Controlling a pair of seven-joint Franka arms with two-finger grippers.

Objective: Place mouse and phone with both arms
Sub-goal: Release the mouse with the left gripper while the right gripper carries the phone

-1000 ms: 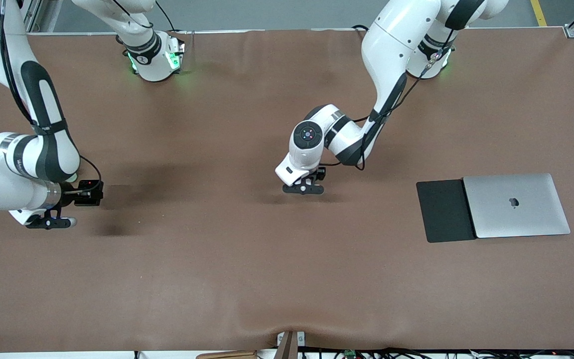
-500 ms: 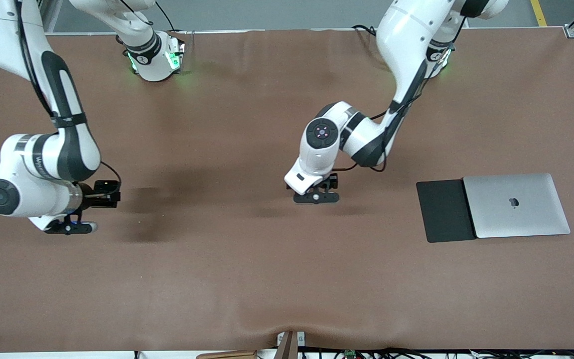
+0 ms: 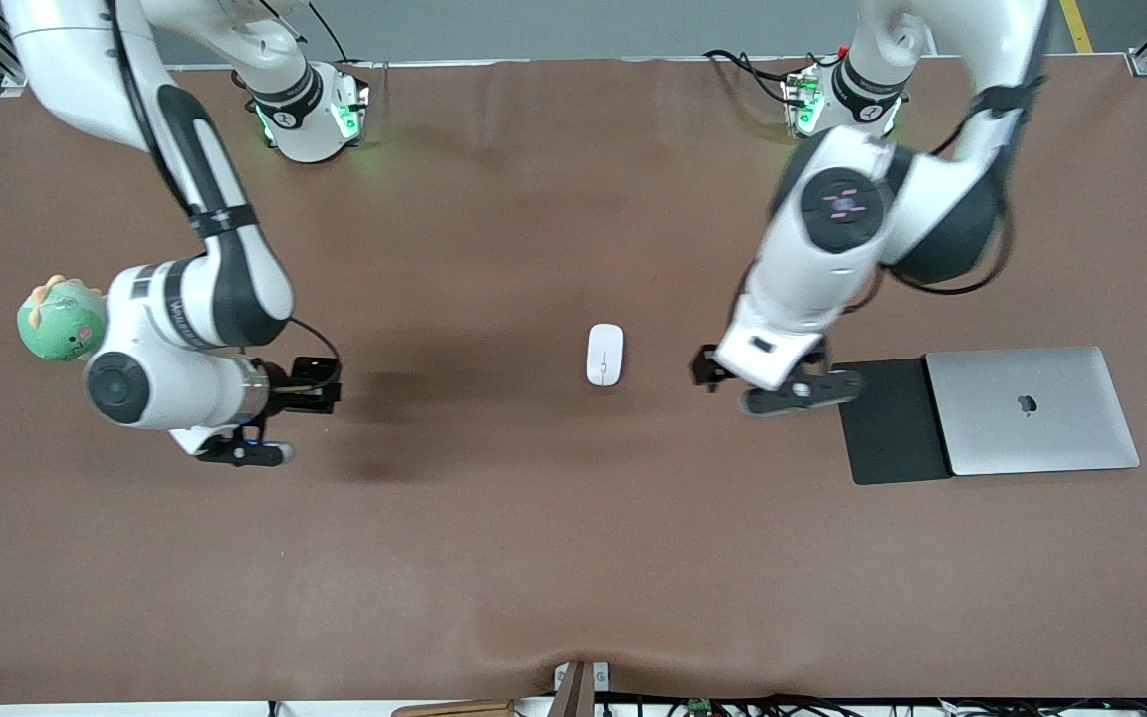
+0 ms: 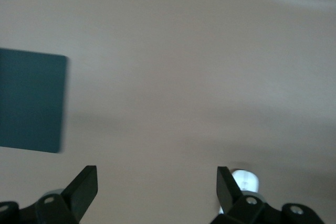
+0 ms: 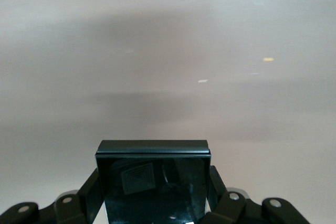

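- The right gripper (image 3: 257, 450) is carrying the phone (image 5: 153, 181) clamped between its fingers, drifting from the right arm's end toward the table's middle; the phone's placing is not yet done.
- The mouse (image 3: 604, 354) is now lying bare on the table's middle, released.
- The left gripper (image 3: 799, 390), fingers wide apart and empty, is pulling away toward the mouse pad (image 3: 889, 420) and laptop (image 3: 1032, 409).
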